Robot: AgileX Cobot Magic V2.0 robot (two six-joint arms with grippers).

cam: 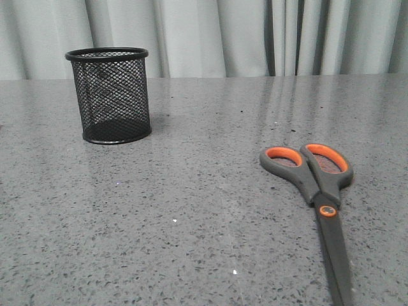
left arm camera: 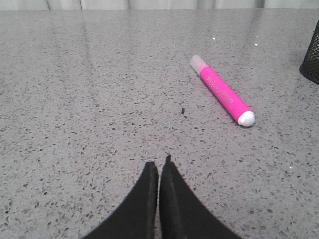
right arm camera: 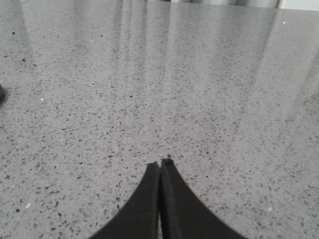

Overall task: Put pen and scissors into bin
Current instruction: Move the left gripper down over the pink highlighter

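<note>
The black mesh bin stands upright at the back left of the grey table; its edge also shows in the left wrist view. The scissors lie flat at the front right, closed, handles toward the back, blades pointing to the front edge. The pink pen shows only in the left wrist view, lying flat on the table ahead of my left gripper, which is shut and empty. My right gripper is shut and empty over bare table. Neither gripper shows in the front view.
The grey speckled table runs back to grey curtains. A small dark edge shows at the side of the right wrist view; I cannot tell what it is.
</note>
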